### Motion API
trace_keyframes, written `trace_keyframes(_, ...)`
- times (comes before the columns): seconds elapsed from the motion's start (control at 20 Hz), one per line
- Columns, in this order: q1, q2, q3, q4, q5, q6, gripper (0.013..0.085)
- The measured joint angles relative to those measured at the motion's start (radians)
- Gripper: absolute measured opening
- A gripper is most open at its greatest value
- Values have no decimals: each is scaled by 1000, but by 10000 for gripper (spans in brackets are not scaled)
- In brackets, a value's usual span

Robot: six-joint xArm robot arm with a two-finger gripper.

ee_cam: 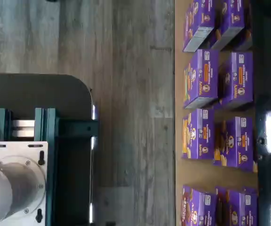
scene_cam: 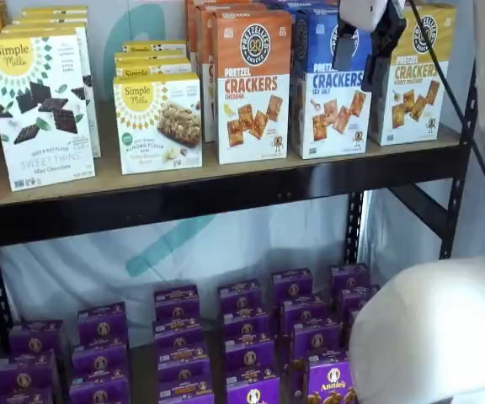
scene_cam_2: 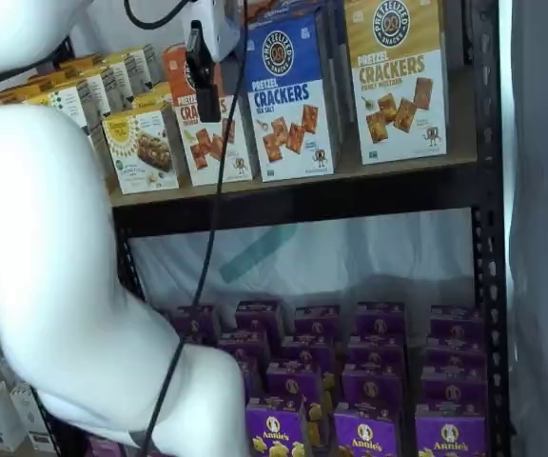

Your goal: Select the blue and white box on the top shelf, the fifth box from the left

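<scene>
wrist view looks straight down on grey wood-look flooring [ee_cam: 126,94], with the dark mount [ee_cam: 36,155] and its teal brackets and white round plate at one edge, and rows of small purple boxes [ee_cam: 201,80] lying on a tan board at the opposite edge; neither the fingers nor the task's carton show in it.

both shelf views show the blue and white box [scene_cam: 331,80] standing upright on the top shelf [scene_cam: 226,181], front face outward, with blue "crackers" lettering and square brown crackers pictured (the same carton shows at [scene_cam_2: 288,95]). taking that box as the landmark: the orange-topped cracker box [scene_cam: 253,84] stands just beside it on one side, the yellow-topped cracker box [scene_cam: 411,76] just beside it on the other, and two simple mills cartons [scene_cam: 158,122] stand further along past the orange one. more blue cartons stand behind it.

the gripper [scene_cam: 367,52] hangs from above in front of the upper part of the blue and white box, its two black fingers [scene_cam: 346,46] apart with a plain gap between them and nothing in that gap. whether the fingers touch the carton i cannot tell. a black cable [scene_cam: 453,93] runs down beside it. below the box, the lower level holds purple boxes in rows.
</scene>
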Motion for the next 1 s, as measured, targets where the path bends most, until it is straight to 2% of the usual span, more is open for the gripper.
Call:
trace_keyframes(0.1, 11, 5, 3, -29, -11, -1, 850)
trace_keyframes(0.35, -13, 5, 22, -12, -47, -20, 850)
trace_keyframes(0.7, -83, -44, 86, 107, -180, -52, 850)
trace_keyframes(1.0, -131, -24, 55, 180, -185, -70, 850)
